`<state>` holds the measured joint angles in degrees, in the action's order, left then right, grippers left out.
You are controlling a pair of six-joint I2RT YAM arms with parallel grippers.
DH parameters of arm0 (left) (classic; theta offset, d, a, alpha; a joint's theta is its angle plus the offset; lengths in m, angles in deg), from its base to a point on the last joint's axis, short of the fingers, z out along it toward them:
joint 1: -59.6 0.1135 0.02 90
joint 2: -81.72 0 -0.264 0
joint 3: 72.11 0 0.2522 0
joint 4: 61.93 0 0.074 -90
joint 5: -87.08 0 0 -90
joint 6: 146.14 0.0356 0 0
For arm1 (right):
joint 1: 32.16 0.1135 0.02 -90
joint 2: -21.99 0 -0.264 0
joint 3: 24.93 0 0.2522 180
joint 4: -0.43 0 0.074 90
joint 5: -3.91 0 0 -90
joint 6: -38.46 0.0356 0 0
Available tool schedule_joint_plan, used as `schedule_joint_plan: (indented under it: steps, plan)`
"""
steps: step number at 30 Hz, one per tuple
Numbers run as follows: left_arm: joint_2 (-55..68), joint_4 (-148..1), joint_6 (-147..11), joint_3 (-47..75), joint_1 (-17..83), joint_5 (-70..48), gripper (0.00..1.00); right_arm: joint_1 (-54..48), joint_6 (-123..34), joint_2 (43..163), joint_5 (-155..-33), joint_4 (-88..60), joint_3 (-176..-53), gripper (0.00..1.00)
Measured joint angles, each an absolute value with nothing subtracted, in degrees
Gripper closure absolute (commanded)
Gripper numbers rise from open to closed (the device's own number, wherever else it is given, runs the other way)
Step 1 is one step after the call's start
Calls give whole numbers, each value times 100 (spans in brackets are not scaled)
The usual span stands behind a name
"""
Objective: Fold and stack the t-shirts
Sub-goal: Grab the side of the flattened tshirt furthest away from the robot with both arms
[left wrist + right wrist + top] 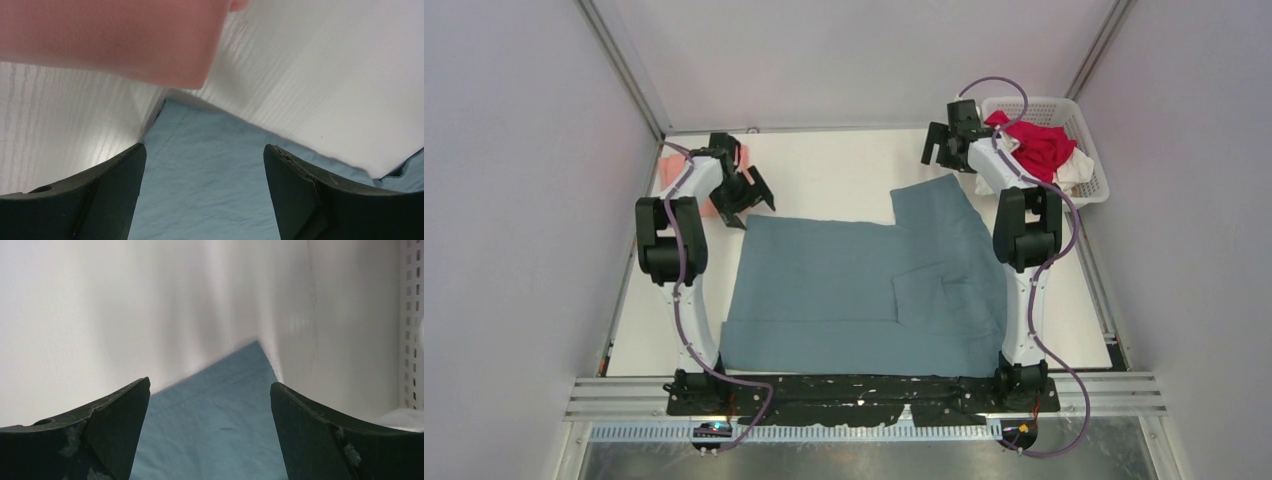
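Note:
A dusty teal t-shirt (864, 290) lies spread flat on the white table, one sleeve reaching to the far right. My left gripper (746, 200) is open and empty above its far left corner (200, 175). My right gripper (946, 148) is open and empty above the far sleeve tip (220, 415). A folded salmon-pink t-shirt (672, 172) lies at the far left, also in the left wrist view (110, 40). A bright red t-shirt (1039, 145) and a white one (1076, 168) sit in the basket.
A white plastic lattice basket (1089, 130) stands at the far right corner; its wall shows in the right wrist view (411, 320). Grey enclosure walls close in both sides and the back. The arm bases stand on a black strip (864, 392) at the near edge.

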<state>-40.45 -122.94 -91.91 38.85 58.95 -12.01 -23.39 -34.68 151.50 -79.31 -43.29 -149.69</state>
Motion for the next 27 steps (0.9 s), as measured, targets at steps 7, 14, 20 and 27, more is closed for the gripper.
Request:
schedule_joint_plan:
  steps: [7, 14, 20, 27]
  plan:
    - [-4038, -12460, -9185, 3848, 5954, -976, 13, -2339, -3651, 15150, -8176, -4285, -14888, 5]
    - [-4161, -12543, -8846, 4438, 6282, -984, 20, -2398, -3759, 15148, -8160, -4272, -14633, 5]
    - [-4196, -12585, -7836, 4386, 6234, -1467, 18, -2452, -3820, 15105, -8038, -4184, -14287, 5]
    - [-5048, -13433, -6363, 5756, 6162, -1977, 22, -2474, -3901, 14799, -7872, -3999, -13767, 5]
